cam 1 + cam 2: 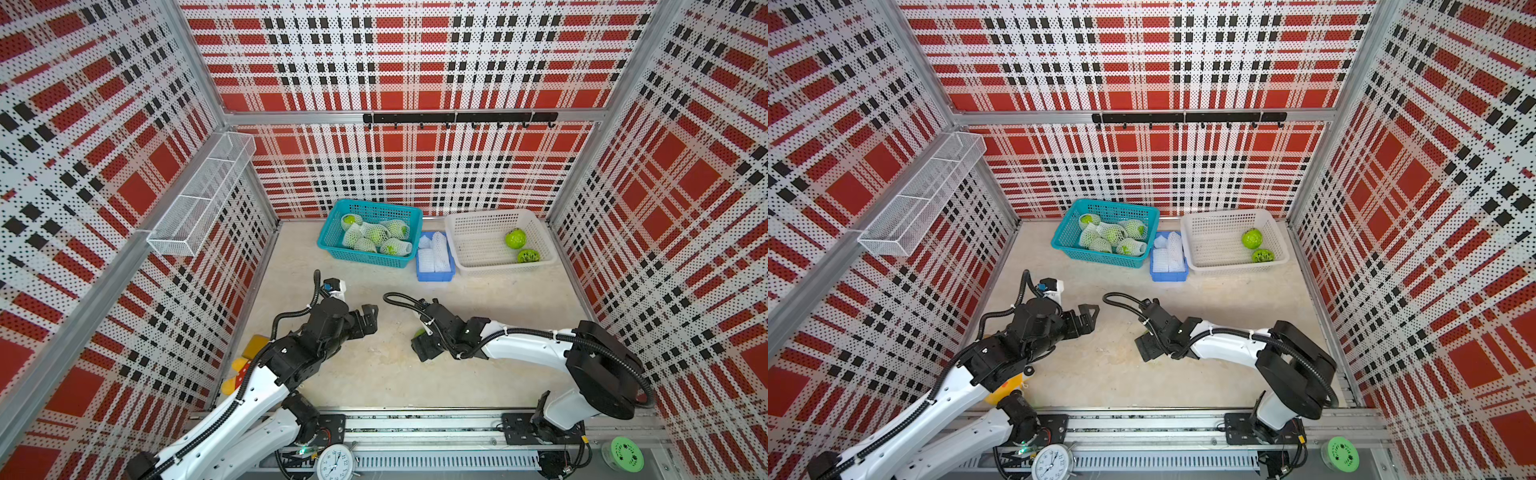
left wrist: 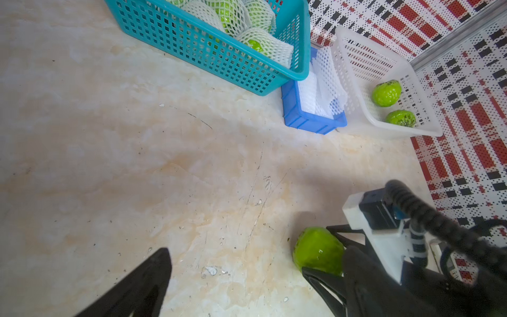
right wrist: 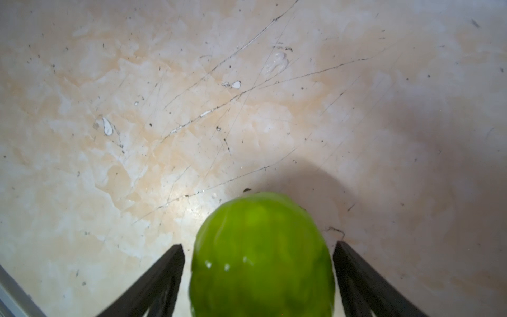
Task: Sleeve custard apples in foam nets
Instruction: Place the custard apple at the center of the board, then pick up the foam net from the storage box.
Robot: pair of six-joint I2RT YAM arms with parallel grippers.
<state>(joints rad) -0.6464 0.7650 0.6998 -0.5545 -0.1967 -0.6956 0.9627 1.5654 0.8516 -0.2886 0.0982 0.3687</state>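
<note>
Right arm (image 1: 519, 345) reaches low across the table (image 1: 374, 374). Right jaws straddle one bare custard apple (image 3: 260, 255), which sits on the table near the middle, in front of the baskets and well apart from them

Right wrist view: one black finger (image 3: 164, 274) on each side of the fruit. A thin strip of table shows between finger and skin on one side, and the opposite finger is just beside the skin. Reads as released, not clamped. In a top view the same fruit (image 1: 419, 333) is mostly hidden under the arm's wrist

Left arm (image 1: 291, 357): left jaws spread wide, nothing between them, over bare table and apart from the fruit. Both fingers show in the left wrist view

Back edge of table, both top views:
- teal basket (image 1: 361, 258) toward the left, holding several netted custard apples (image 1: 376, 235)
- small blue tray (image 1: 434, 277) between the two baskets, with loose foam nets (image 1: 439, 249) piled inside
- white basket (image 1: 478, 249) toward the right, with two more bare custard apples (image 1: 515, 239) near its right wall, close together
</note>
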